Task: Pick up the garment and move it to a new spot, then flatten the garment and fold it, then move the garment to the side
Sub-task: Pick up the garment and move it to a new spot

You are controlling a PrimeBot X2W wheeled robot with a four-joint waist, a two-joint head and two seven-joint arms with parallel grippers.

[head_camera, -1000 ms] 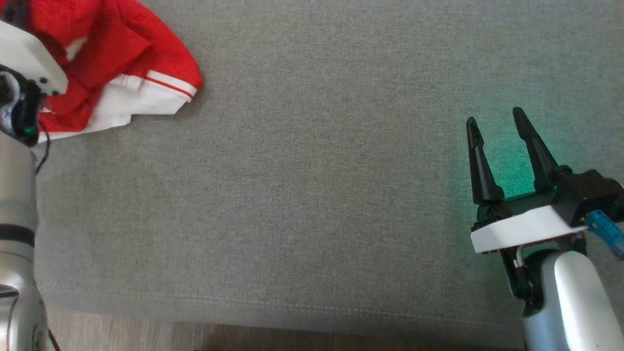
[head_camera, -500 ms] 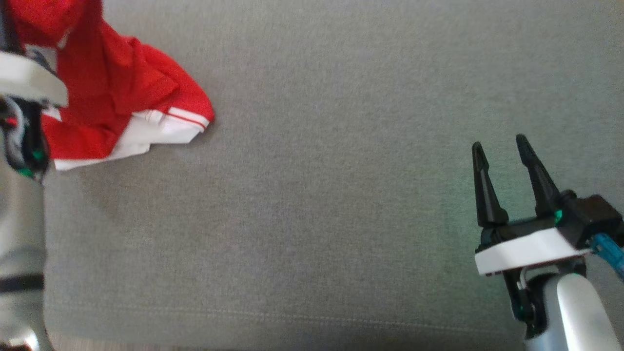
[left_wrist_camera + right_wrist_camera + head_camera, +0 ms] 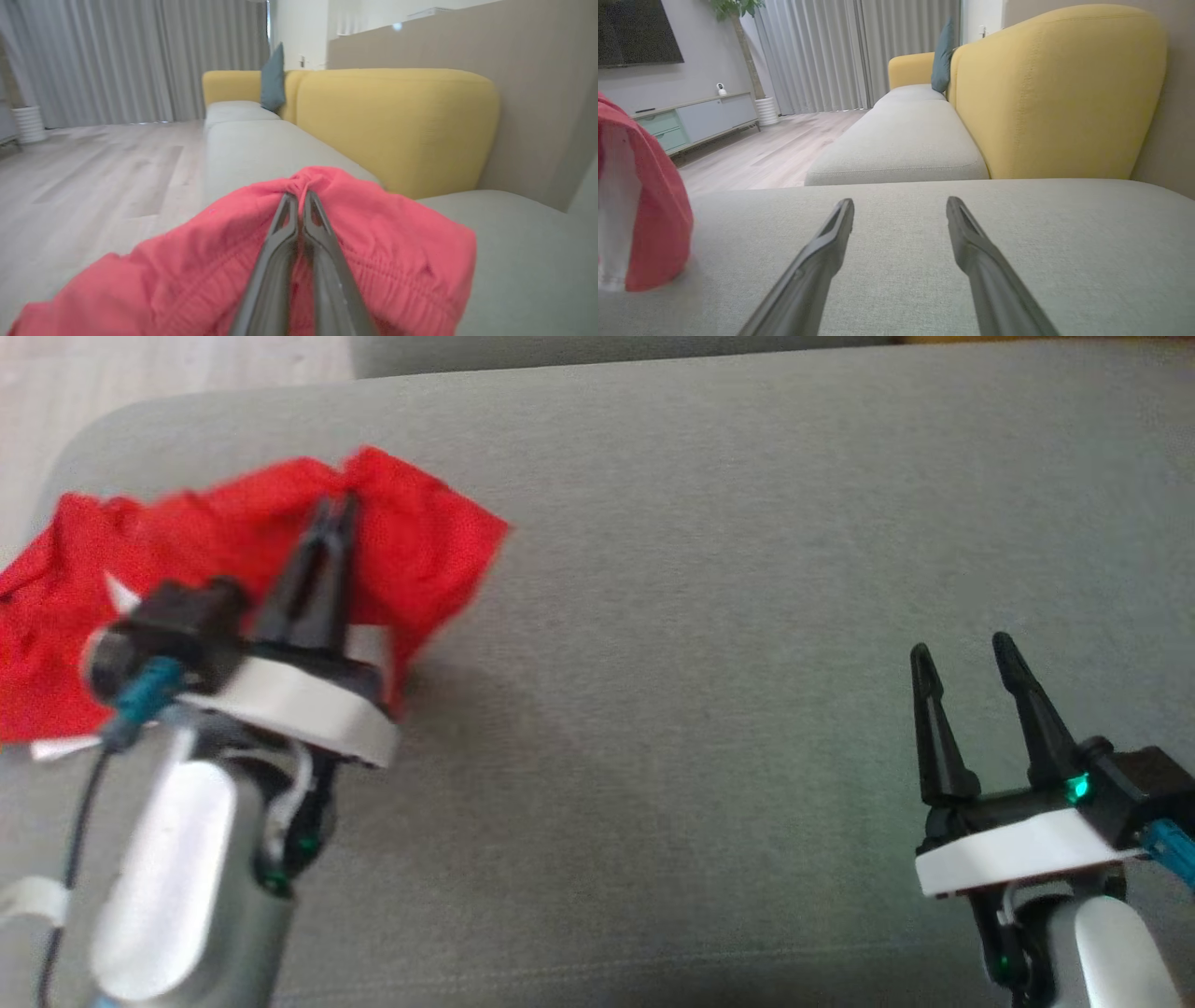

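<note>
Silver forearms, white wrist plates, black pointed fingers.

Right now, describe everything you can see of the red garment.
The red garment is thin, knit-looking cloth with a white panel and an elastic-gathered band. It is bunched and creased, not flat. The left pincer is shut on a puckered fold at its top. The cloth sits at the left end of the grey sofa seat.

From the head we looked steeply down onto the grey seat. Our wrist cameras sat low over it, both facing the yellow backrest and curtains; the blurred left one was probably higher.
</note>
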